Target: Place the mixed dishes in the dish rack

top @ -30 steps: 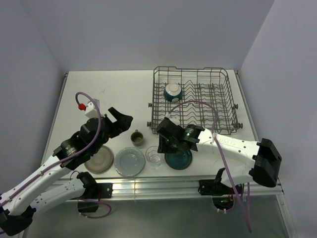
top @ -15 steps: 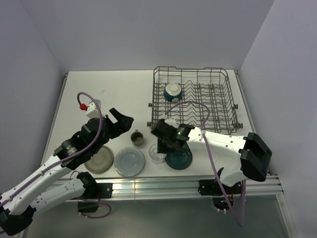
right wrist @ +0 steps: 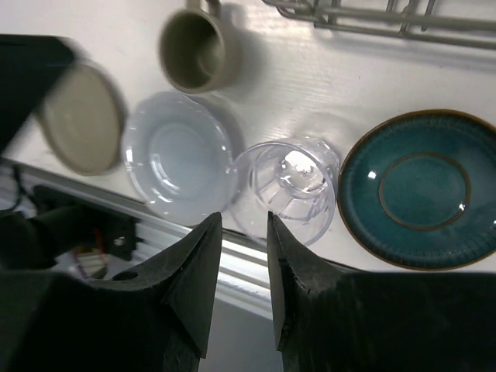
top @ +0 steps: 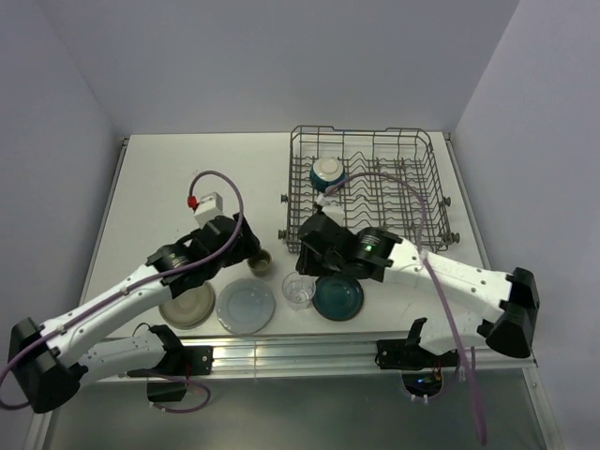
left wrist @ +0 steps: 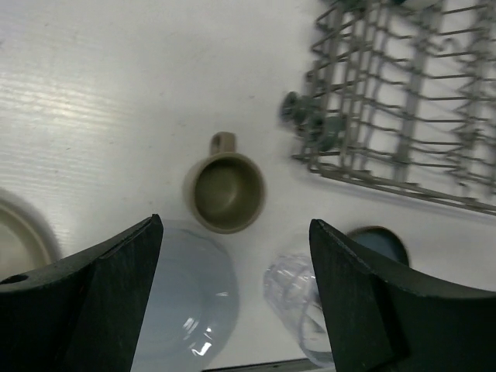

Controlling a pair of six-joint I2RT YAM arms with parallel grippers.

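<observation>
A rectangular grey wire dish rack (top: 394,187) is seen far right on the white table (top: 187,178), with a teal-and-cream bowl (top: 327,173) set in its left end. Along the near edge are ranged a grey-beige plate (top: 184,309), a pale blue plate (top: 246,306), a clear drinking glass (top: 298,289) and a dark teal plate (top: 337,296). A small grey-brown mug (top: 260,265) seems partly covered by the left gripper (top: 247,247).

Top cam: high, at the 6 o'clock edge, tilted down toward 12, whole surface (top: 206,178) in frame. Both wrist cams: close, looking down at a slant. Overlap in all three: mug (left wrist: 225,191), glass (right wrist: 287,186), blue plate (right wrist: 174,151), rack (left wrist: 403,101) edge.
</observation>
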